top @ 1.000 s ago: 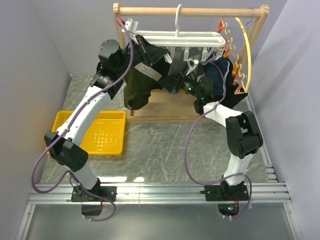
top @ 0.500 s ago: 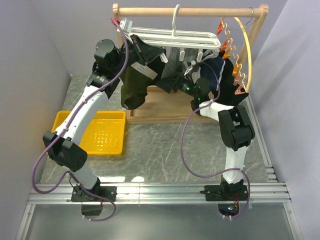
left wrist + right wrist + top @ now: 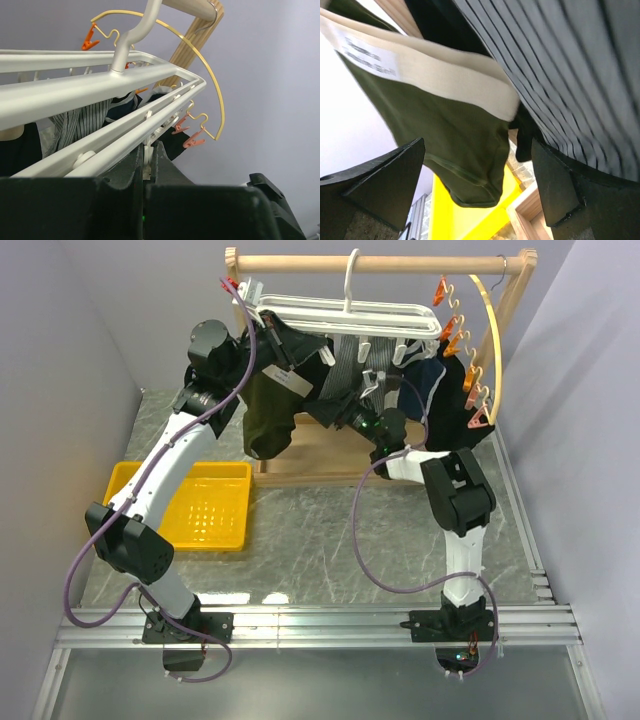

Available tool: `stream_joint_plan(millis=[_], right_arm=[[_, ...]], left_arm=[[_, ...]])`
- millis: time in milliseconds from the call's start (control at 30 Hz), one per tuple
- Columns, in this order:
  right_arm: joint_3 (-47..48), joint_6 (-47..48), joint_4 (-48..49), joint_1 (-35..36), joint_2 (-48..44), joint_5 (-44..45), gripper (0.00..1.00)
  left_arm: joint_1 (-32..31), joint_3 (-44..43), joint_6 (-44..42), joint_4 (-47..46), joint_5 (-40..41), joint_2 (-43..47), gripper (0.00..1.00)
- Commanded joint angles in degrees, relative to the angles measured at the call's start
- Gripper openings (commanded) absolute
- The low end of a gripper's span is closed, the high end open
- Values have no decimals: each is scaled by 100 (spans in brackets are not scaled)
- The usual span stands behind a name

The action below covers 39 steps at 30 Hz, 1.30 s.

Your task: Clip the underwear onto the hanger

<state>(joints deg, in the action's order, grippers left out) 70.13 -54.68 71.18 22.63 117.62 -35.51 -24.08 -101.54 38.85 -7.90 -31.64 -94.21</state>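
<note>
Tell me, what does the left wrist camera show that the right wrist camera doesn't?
Only the left wrist view shows the white hanger frame from close up, the curved yellow hoop with its orange clips, and the wooden rack. Only the right wrist view shows the olive underwear with its beige waistband and label, plus the yellow tray below, framed by the open right end effector. Both show the hanging striped garment.

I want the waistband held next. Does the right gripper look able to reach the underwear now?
Probably yes: the right gripper is open, the underwear hangs right ahead, only the striped garment crowds one side.
</note>
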Motion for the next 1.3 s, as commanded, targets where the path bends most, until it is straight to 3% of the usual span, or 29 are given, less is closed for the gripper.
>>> stream_joint_plan(millis=[0,367,1000,1267], right_arm=[[141,-166,660,180,260,360,94],[493,-553,1503,215,744,176,95],[1530,-966,2093,101,1176,-264,95],[854,-958,2225,92,569,-272,68]], left_arm=[[-18,20,167,280,-528,281,0],[-18,-6,272,254,-536,228,0],[-9,-50,140,439,-545,228,0],[17,29,158,421,-536,193,0]])
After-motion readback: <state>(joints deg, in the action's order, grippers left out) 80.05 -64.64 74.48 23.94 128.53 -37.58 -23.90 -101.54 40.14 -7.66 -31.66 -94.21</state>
